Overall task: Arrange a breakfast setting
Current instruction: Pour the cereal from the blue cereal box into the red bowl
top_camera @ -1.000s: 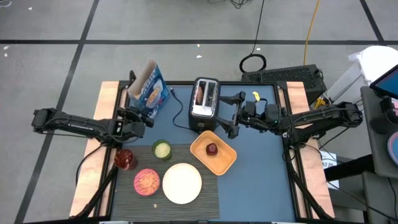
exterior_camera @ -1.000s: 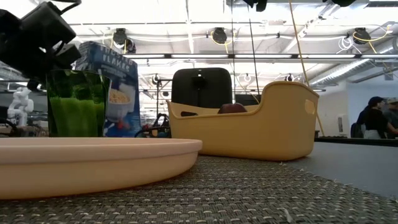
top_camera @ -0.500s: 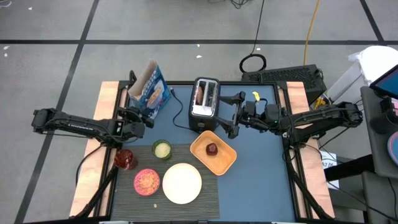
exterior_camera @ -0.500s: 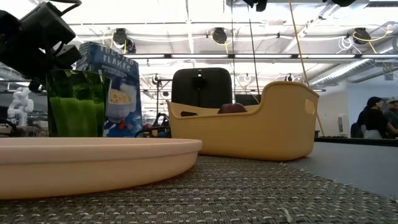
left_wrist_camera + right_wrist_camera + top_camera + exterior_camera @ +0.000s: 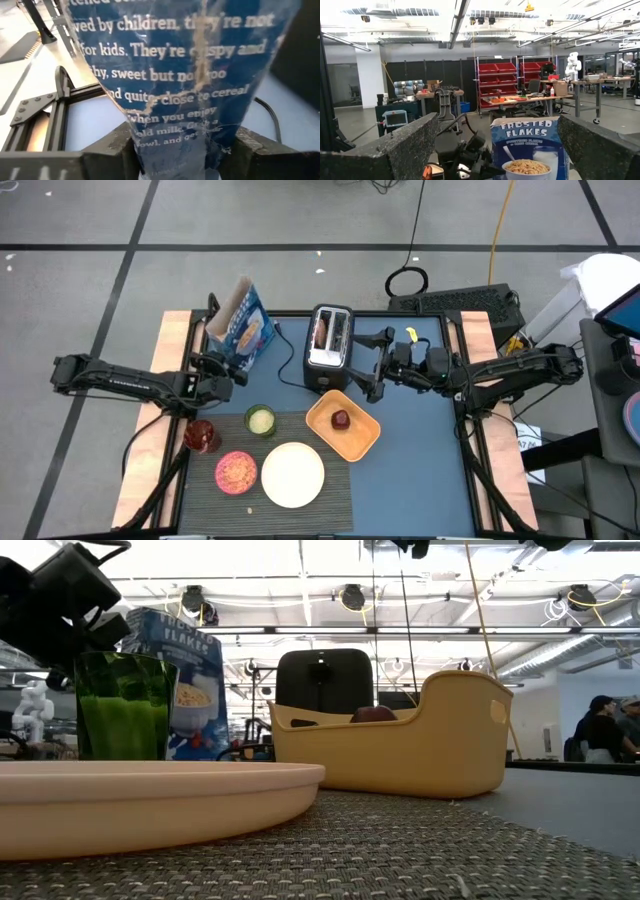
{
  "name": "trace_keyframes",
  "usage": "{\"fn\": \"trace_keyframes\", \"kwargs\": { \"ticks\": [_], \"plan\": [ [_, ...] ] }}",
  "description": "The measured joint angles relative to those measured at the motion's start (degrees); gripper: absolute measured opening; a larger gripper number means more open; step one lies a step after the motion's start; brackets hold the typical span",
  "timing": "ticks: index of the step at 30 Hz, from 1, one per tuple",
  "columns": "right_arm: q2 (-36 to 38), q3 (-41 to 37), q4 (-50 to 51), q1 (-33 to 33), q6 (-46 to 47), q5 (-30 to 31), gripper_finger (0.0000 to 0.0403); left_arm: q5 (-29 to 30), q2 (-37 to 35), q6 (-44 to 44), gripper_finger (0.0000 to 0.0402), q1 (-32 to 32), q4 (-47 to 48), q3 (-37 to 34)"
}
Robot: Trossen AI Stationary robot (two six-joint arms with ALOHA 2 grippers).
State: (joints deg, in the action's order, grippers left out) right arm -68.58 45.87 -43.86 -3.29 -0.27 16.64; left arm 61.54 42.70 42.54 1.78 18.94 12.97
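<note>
The dark ribbed placemat (image 5: 330, 495) lies at the table's near edge. On it stand the white plate (image 5: 293, 474), the pink bowl (image 5: 237, 471), the green cup (image 5: 260, 420) and the red glass (image 5: 201, 436). A toast slice (image 5: 321, 332) sticks out of the toaster (image 5: 336, 345). The spoon is not in view. My left gripper (image 5: 226, 370) is shut on the blue cereal box (image 5: 243, 328) at the far left. My right gripper (image 5: 362, 367) is open and empty beside the toaster's right side. My left gripper pinches the cereal box between its two fingers (image 5: 112, 152) at a creased, narrowed part of the printed panel (image 5: 172, 145). The fingers come about level from the table's left side. The box stands tilted; whether its base is on the table I cannot tell.
A tan basket (image 5: 343, 425) holding a dark red fruit (image 5: 341, 419) stands right of the cup, partly on the placemat. The toaster's black cord (image 5: 290, 365) runs across the table behind the cup. The low view shows the cup (image 5: 125, 705), plate (image 5: 150, 800) and basket (image 5: 400, 745).
</note>
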Motion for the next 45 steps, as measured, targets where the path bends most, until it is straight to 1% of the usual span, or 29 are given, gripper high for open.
{"fn": "trace_keyframes", "kwargs": {
  "ticks": [4, 10, 13, 15, 29, 36, 45],
  "plan": [
    [0.00, 0.00, 0.00, 0.00, 0.00, 0.00, 0.0393, -1.05, 0.04, 0.16, 0.0257, 0.02, -0.04, -0.02],
    [0.00, 0.00, 0.00, 0.00, 0.00, -0.02, 0.0393, -1.05, 0.07, 0.13, 0.0349, 0.02, 0.07, -0.09],
    [0.00, 0.00, 0.00, 0.00, 0.00, -0.02, 0.0393, -0.88, 0.07, 0.11, 0.0382, 0.04, 0.04, -0.09],
    [0.00, 0.00, -0.02, 0.00, 0.00, -0.02, 0.0393, -0.59, 0.07, 0.07, 0.0395, 0.04, 0.04, -0.09],
    [0.00, 0.00, -0.01, -0.01, 0.00, -0.01, 0.0393, -0.11, 0.04, -0.34, 0.0395, 0.02, 0.25, 0.07],
    [0.00, 0.00, -0.01, -0.01, 0.00, -0.01, 0.0393, 0.05, 0.02, -5.03, 0.0395, 0.00, 0.47, 2.94],
    [0.00, 0.00, -0.01, 0.00, 0.00, -0.01, 0.0393, 0.11, 0.02, -8.05, 0.0395, 0.01, 0.51, 6.68]
  ]
}}
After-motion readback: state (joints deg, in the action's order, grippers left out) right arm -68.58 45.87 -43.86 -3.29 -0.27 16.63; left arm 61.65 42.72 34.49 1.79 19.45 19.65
